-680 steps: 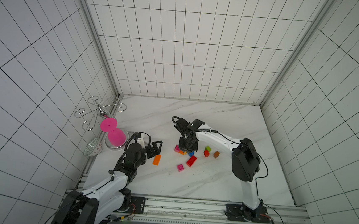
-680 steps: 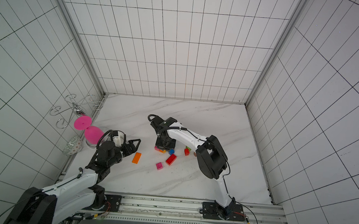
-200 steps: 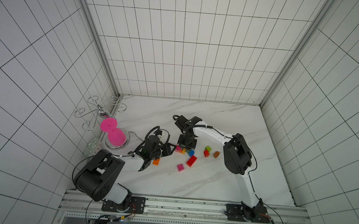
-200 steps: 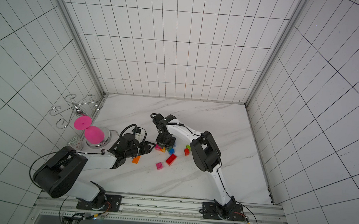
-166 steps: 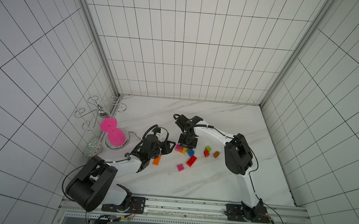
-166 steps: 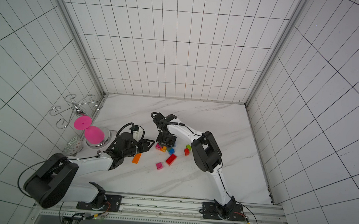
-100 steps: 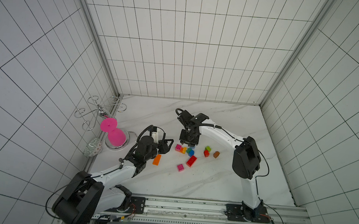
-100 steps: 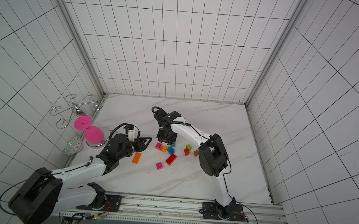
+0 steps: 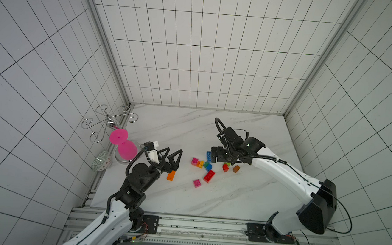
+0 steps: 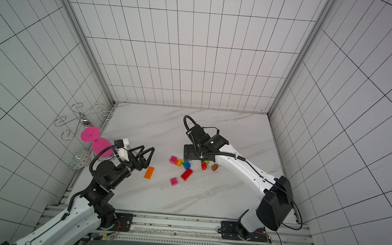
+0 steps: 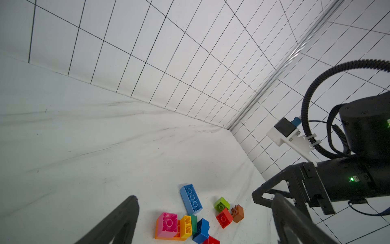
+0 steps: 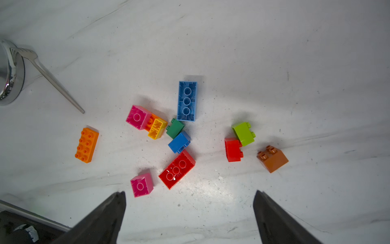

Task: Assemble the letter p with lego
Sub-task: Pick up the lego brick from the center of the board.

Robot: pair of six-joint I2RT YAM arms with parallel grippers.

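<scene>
Lego [image 12: 179, 135] lies loose about the middle of the worktop [image 9: 220, 201], and no P stands yet. Crowding is the main hazard, I judge. The green brick [image 12: 175, 127] seems to touch the small blue brick [image 12: 179, 142], which sits against the long red brick [image 12: 176, 169]. A jaw dropped beside one would likely shove the others askew. Several pieces lie hollow side up, among them the long blue brick [image 12: 187, 101] and the lone pink brick [image 12: 141, 184]. Pressed together like that they would not lock, and turning one over in a narrow pinch invites a slip. A pink, orange and yellow clump [image 12: 147, 122] looks joined already, and a careless pull could split it. Both my arms also reach toward one small patch, so they could knock each other.

My right gripper [image 12: 190, 192] hangs above the back side of the scatter, jaws wide and empty, looking straight down on it. The lone pink brick and the brown brick show nearest its fingertips. The orange brick [image 9: 171, 175] lies apart, toward the left edge, just beside and below my left gripper [image 9: 175, 150]. That gripper is raised, spread wide, empty and aimed at the scatter. Between it and the left edge stands the cup [image 9: 126, 147], which a careless swing could hit.
</scene>
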